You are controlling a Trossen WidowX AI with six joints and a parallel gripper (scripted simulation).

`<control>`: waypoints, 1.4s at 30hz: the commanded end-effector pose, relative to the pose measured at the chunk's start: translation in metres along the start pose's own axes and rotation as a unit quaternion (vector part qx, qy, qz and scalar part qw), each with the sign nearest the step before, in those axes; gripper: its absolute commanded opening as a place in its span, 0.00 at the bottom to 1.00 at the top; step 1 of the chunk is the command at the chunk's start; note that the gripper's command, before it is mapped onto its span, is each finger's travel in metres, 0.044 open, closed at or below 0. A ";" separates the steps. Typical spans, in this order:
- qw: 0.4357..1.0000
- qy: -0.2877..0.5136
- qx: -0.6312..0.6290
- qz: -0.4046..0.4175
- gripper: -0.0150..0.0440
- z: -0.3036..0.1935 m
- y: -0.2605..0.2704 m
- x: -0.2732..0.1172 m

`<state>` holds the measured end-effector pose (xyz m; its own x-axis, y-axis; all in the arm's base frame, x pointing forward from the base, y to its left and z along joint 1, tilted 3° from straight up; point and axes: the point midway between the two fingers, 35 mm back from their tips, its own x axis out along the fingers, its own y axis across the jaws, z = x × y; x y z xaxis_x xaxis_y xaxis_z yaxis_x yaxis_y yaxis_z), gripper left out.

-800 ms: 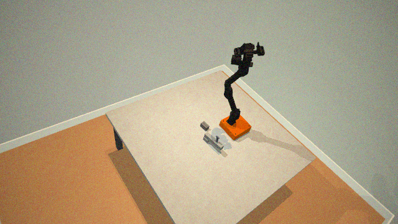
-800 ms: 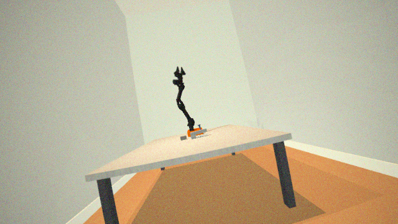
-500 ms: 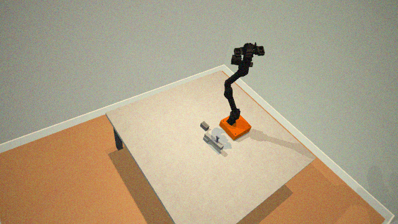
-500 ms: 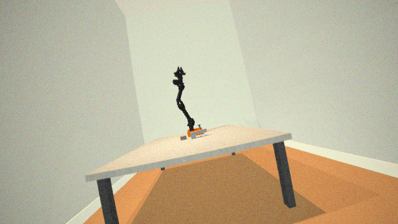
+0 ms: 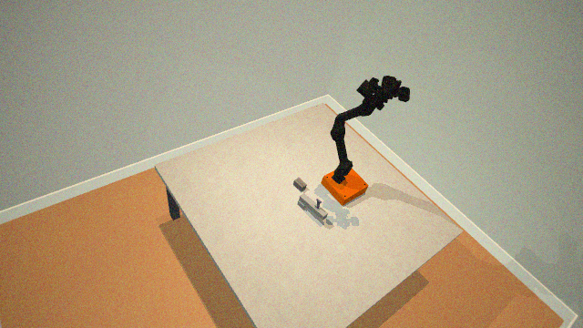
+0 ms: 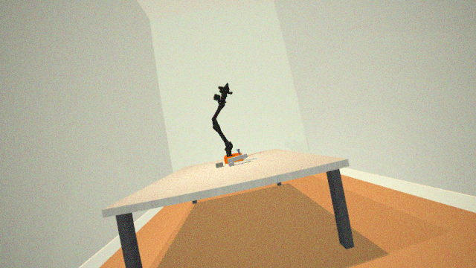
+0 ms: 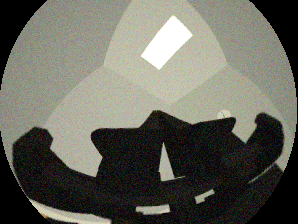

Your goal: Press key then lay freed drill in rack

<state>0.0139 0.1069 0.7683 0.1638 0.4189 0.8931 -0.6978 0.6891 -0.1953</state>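
The gripper (image 5: pixel 388 84) (image 6: pixel 226 87) (image 7: pixel 156 113), fingers together on nothing, is high; bring it down closed, pressing the key squarely. What seems the drill (image 6: pixel 238 151) stands at eight o'clock from the orange base (image 5: pixel 343 198) (image 6: pixel 226 160).

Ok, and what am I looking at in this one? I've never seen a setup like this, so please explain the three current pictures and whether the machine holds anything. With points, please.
The machine is a single jointed black arm (image 5: pixel 338 132) (image 6: pixel 215 123) standing on an orange base (image 5: pixel 356 191). Its pincer (image 5: pixel 387 84) (image 6: pixel 226 86) (image 7: pixel 156 113) is raised high above the table (image 5: pixel 255 155) (image 6: pixel 178 186), shut, with nothing in it.

The top picture looks down from above; the exterior one looks across the table from the side. The wrist one comes from a camera near the pincer, now facing the walls.

On the table, beside the base, lie a long pale block (image 5: pixel 310 204) with a small dark upright piece (image 5: pixel 319 203) (image 6: pixel 238 151), and a small grey block (image 5: pixel 300 183) (image 6: pixel 219 165). I can't tell which is the key, drill or rack.
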 end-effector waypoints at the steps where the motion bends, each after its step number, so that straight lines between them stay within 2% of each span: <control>1: 0.998 0.043 -0.022 0.040 0.25 -0.033 0.032 0.001; 13: 0.959 0.245 -0.065 0.125 0.25 -0.182 0.091 -0.022; 25: 0.879 0.457 -0.069 0.116 0.25 -0.327 0.071 -0.091; 34: 0.748 0.662 -0.031 0.045 0.25 -0.426 0.021 -0.204; 42: 0.590 0.804 0.025 -0.074 0.25 -0.463 -0.032 -0.326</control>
<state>0.2962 0.2480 0.3350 0.6860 0.4950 -0.5333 -0.6618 0.7291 -0.1745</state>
